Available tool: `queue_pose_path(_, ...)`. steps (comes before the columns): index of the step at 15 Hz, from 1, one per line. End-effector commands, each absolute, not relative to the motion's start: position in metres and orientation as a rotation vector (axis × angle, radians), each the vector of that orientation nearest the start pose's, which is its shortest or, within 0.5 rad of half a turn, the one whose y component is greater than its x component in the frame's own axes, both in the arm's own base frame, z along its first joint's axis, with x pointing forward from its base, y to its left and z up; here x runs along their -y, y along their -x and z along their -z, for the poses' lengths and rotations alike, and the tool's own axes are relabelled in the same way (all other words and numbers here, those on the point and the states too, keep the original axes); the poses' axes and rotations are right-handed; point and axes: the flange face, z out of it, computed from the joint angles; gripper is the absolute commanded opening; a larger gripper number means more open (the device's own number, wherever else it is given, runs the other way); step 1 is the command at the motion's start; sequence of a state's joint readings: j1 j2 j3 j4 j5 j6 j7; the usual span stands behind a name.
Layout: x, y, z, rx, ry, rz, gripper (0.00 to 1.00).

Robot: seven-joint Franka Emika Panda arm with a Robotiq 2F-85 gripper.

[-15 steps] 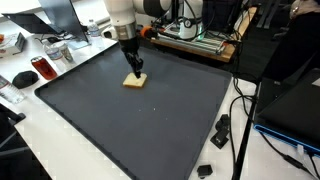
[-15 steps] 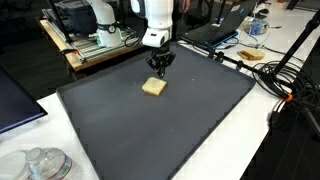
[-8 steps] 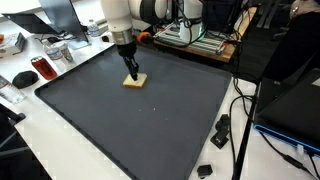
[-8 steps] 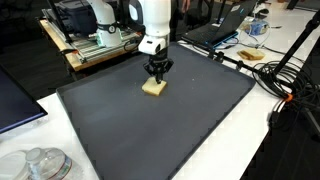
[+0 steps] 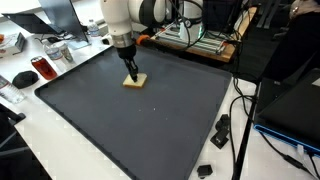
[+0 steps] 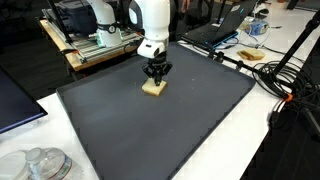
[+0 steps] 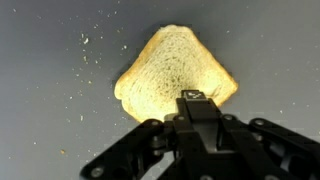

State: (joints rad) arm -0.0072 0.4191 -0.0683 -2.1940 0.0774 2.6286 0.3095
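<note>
A slice of toasted bread [image 5: 135, 82] lies flat on a large dark mat [image 5: 150, 125], toward its far side. It also shows in an exterior view [image 6: 152, 89] and fills the upper middle of the wrist view [image 7: 172, 68]. My gripper [image 5: 131, 74] points straight down onto the slice, fingertips at its edge, as an exterior view [image 6: 155, 79] also shows. In the wrist view the gripper [image 7: 195, 98] has its fingers drawn together over the slice's near edge. The fingers hide that edge. I can't make out what is between them.
Crumbs dot the mat [image 7: 85, 45]. A red can [image 5: 41, 68] and a black mouse [image 5: 23, 78] lie beside the mat. Black cables and small parts [image 5: 221, 128] lie on the white table. Clear plastic containers [image 6: 40, 165] and a dark laptop [image 6: 15, 100] stand at one corner.
The gripper has come down and shifted slightly sideways, from above the slice to its edge. The slice has not visibly moved.
</note>
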Motion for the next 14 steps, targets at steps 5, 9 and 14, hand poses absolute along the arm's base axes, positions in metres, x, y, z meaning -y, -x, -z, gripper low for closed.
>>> queue_pose_path(5,0.028,-0.567,-0.155,-0.728,3.072,-0.025,0.05)
queue_pose_path(9,0.024,-0.568,-0.141,-0.748,3.079,-0.073,0.05)
queue_pose_path(14,0.029,-0.567,-0.135,-0.775,3.072,-0.096,0.05)
